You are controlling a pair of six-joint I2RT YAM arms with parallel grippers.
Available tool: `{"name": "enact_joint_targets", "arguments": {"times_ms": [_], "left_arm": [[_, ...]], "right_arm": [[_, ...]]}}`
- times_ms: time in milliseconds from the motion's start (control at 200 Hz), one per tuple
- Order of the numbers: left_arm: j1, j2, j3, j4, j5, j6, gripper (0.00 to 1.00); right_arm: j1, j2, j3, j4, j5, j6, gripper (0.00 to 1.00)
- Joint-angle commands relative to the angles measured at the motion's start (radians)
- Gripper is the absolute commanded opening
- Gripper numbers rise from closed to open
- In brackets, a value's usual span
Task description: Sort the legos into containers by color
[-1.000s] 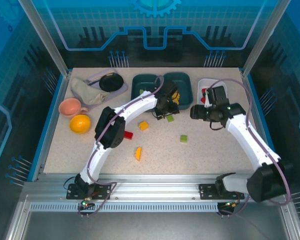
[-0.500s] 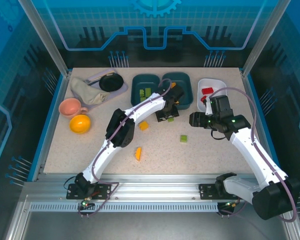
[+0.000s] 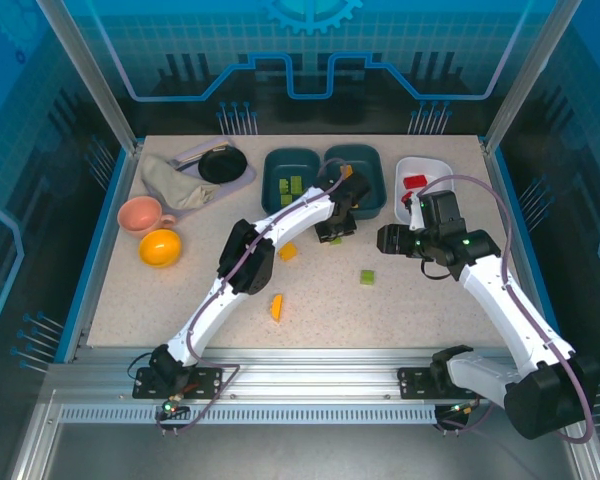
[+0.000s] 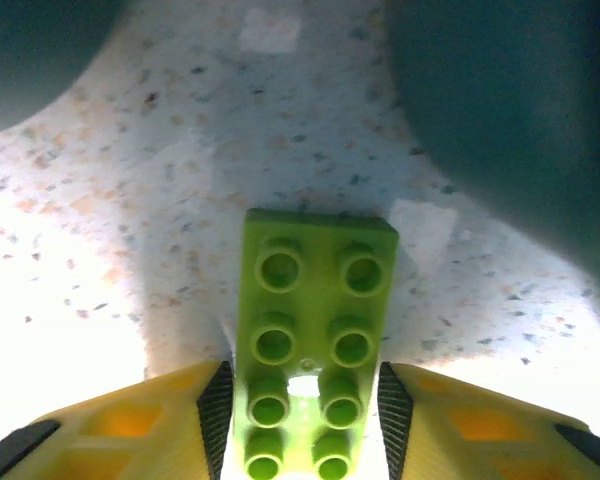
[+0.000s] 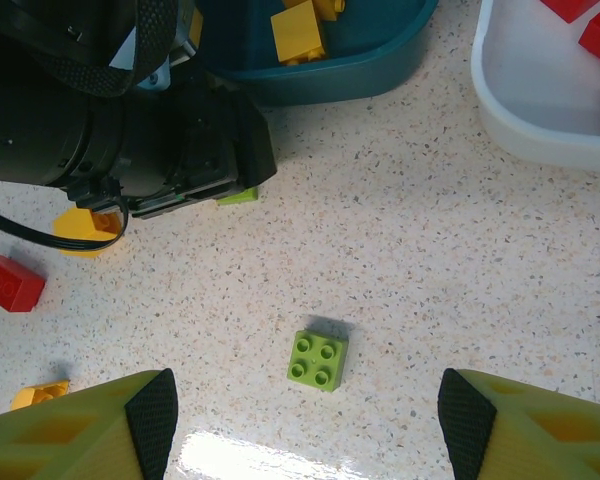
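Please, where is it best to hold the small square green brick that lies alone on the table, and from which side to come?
Pinch two opposite flat side walls of the square green brick, coming straight down from above. It lies studs-up, slightly turned, with free space all around.

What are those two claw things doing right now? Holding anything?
Left end effector: closed on a long green lego.
Right end effector: open, holding nothing.

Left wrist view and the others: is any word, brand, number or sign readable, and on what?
No readable text anywhere.
On the light green brick, any stud marks are too blurred to read.
On the back panel, a gear emblem and line pattern, no words.
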Motion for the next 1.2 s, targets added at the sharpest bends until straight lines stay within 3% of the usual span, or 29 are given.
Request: {"name": "enact_joint_targets", "arguments": {"times_ms": [0,200,410,605,830,1035,1195], "left_arm": [[-0.007,0.012,0.012,-0.077,-0.034,0.011,0.39],[-0.008,-0.02,-0.072,-0.054,-0.047,0.058,0.42],[-0.004,0.026,-0.032,-0.081,-0.018,0.094,0.45],[-0.003,0.003,-0.05,-0.073,-0.017,0.114,0.23],[-0.008,-0.18,-0.128,-0.035,-0.051,0.133,0.2],[0.012,-0.35,-0.204,-0.036,-0.041,0.135,0.2],[0.104,-0.374,-0.227,-0.035,0.1,0.092,0.2]], "right_arm": [[0.01,0.005,-0.015,0.016,-0.018,0.008,0.72],[0.011,0.012,-0.019,0.027,-0.027,0.016,0.72],[0.022,0.024,-0.011,0.029,-0.029,0.019,0.72],[0.025,0.023,-0.007,0.024,-0.023,0.016,0.72],[0.028,0.001,0.011,0.036,-0.027,0.012,0.72],[0.031,-0.006,0.041,0.095,-0.178,0.005,0.72],[0.031,0.045,0.086,0.139,-0.316,0.049,0.73]]}}
